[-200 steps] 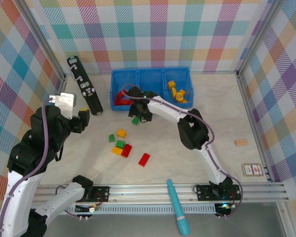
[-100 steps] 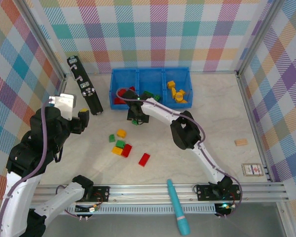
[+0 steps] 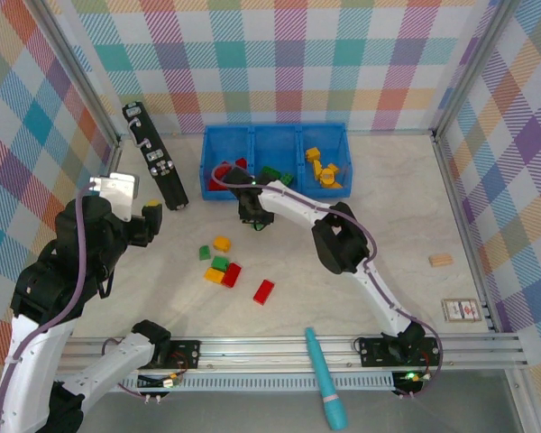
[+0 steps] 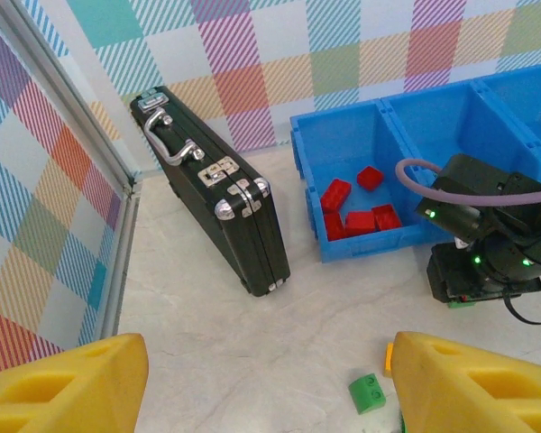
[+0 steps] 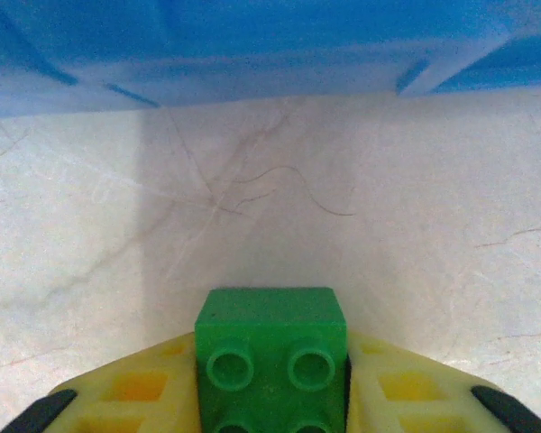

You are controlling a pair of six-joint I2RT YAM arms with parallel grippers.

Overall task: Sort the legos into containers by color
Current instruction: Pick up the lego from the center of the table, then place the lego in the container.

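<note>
Right gripper point(image 5: 270, 374): pinching a green lego point(image 5: 270, 329) just in front of the blue tray point(image 5: 252, 54) | Left gripper point(image 4: 266, 383): fingers spread, well apart from the tray, on its left | Red legos point(image 4: 356, 209): in the tray's left compartment

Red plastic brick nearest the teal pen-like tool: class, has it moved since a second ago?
No. The red plastic brick keeps its place up and left of the teal pen-like tool.
</note>
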